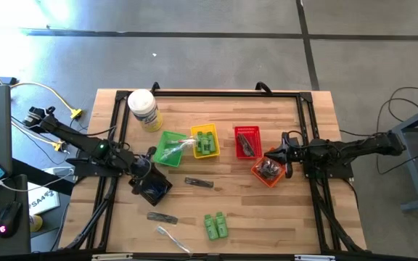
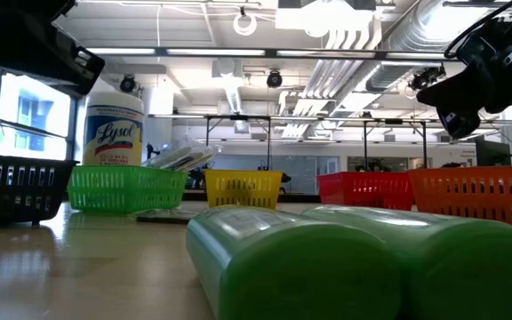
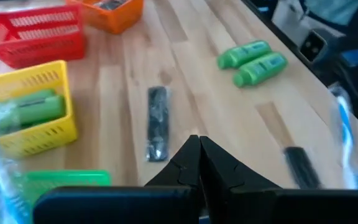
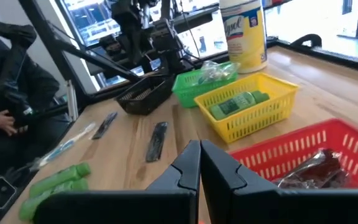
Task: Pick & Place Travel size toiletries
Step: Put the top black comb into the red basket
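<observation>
Left gripper (image 1: 151,155) sits left of centre in the high view, above the black basket (image 1: 153,188) and just beside the green basket (image 1: 168,147). In its wrist view the 2 fingers (image 3: 194,163) meet at their tips, jaws fully closed with nothing between them.

Right gripper (image 1: 276,154) is at the right of the high view, over the gap between the red basket (image 1: 247,141) and the orange basket (image 1: 268,171). Its wrist view shows the fingers (image 4: 199,163) pressed together too, closed and empty.

The toiletries are spread about. 2 green bottles (image 1: 215,225) lie side by side near the lower middle of the high view, loose on the table (image 1: 281,217). A black stick (image 1: 199,183) lies at the centre, another black stick (image 1: 162,217) at lower left of it, and a clear-wrapped stick (image 1: 171,237) below that. More green bottles (image 1: 206,142) lie inside the yellow basket (image 1: 205,131). Clear-wrapped items (image 1: 174,148) rest in the green basket, and dark pieces fill the red and orange baskets.

A white jar (image 1: 143,109) stands at the upper left of the table.
</observation>
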Robot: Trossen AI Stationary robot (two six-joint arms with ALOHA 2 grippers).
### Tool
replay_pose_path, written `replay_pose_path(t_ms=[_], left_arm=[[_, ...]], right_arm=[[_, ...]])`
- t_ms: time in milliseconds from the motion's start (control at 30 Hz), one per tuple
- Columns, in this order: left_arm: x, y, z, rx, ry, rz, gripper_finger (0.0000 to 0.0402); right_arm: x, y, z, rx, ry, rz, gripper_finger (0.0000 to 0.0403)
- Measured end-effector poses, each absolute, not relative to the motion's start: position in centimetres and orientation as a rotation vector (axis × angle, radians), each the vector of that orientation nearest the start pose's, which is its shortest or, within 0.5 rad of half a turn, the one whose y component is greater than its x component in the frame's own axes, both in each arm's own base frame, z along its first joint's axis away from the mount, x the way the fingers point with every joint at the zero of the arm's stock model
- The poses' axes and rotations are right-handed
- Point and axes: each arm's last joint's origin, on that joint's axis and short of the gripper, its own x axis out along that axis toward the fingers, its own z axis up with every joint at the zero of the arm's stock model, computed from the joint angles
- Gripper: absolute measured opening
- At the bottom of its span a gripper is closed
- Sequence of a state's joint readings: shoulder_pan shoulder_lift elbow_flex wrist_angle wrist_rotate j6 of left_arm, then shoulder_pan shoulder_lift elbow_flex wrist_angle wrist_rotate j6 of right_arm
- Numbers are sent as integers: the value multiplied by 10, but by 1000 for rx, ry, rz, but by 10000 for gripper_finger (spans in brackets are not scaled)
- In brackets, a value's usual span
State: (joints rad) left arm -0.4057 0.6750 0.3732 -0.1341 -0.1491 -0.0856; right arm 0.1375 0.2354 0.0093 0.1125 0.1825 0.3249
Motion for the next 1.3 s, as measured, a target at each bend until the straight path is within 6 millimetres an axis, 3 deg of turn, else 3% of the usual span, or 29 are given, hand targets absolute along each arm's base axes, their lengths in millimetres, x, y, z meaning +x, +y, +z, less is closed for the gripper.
replay_pose_path(t_ms=[300, 433, 667, 900, 1067, 1300], left_arm=[[149, -56, 229, 79, 237, -160, 0], [149, -56, 229, 133, 233, -162, 0], [149, -56, 229, 81, 238, -156, 0], [149, -56, 228, 54, 252, -152, 0], [149, -56, 228, 55, 252, -152, 0], [148, -56, 227, 60, 260, -153, 0]], right_arm=[[114, 15, 157, 339, 119, -62, 3], [118, 22, 169, 359, 151, -3, 3], [130, 32, 187, 327, 200, -4, 3], [145, 39, 185, 287, 255, -17, 3], [174, 49, 195, 313, 299, -28, 3], [246, 74, 211, 195, 478, -1, 3]])
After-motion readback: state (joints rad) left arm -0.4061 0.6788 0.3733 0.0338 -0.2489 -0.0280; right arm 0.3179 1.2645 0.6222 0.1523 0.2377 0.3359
